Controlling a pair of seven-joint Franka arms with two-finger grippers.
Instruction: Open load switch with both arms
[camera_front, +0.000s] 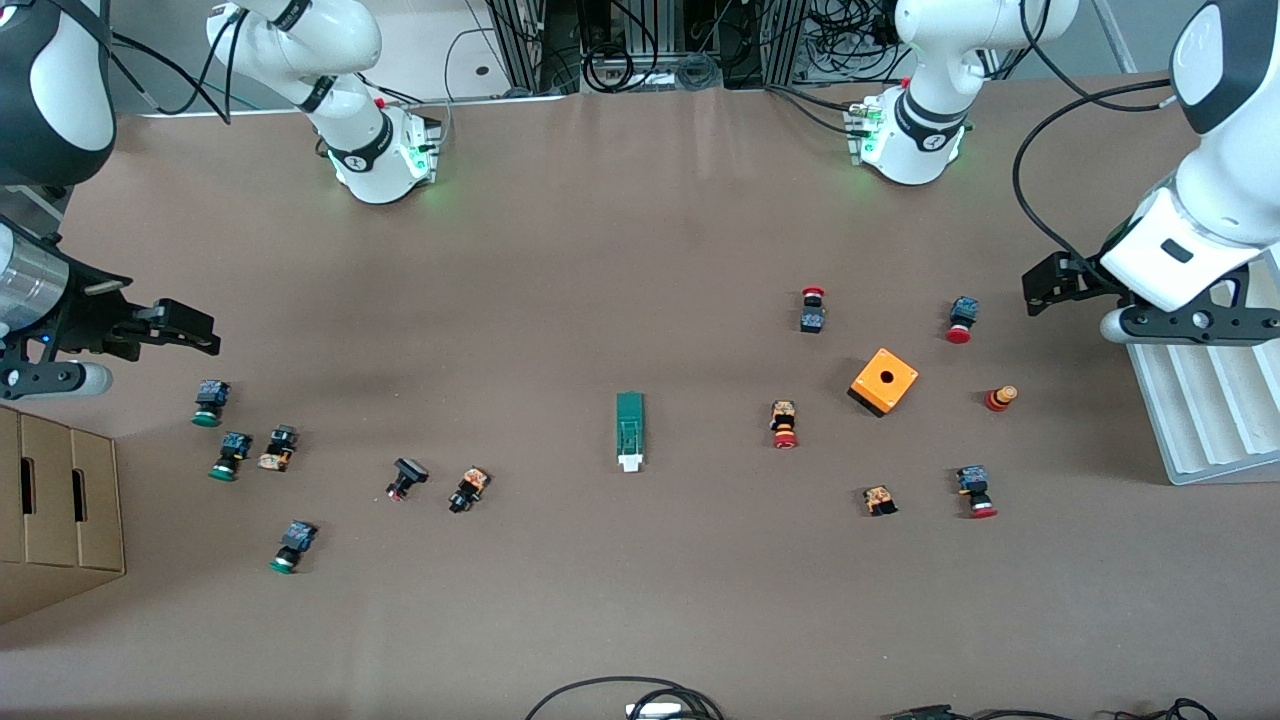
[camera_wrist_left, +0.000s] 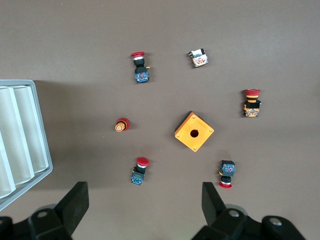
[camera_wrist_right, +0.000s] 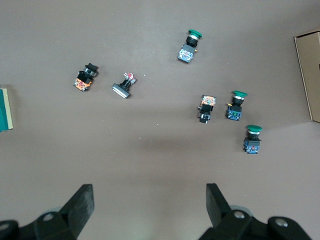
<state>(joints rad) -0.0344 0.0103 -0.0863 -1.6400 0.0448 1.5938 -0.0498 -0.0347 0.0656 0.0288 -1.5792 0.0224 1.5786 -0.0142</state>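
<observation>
Both grippers hang wide open and empty, the left gripper above the red buttons and the right gripper above the green ones, while the load switch lies mid-surface between them, its white end nearest the front camera.

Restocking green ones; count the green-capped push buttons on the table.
3, all at the right arm's end: one near the cardboard box, one nearer the camera, one nearest. None seems hidden.

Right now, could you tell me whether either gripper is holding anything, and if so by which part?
Nothing is held. The left gripper and right gripper both hang open over bare table, and the load switch lies untouched mid-table.
</observation>
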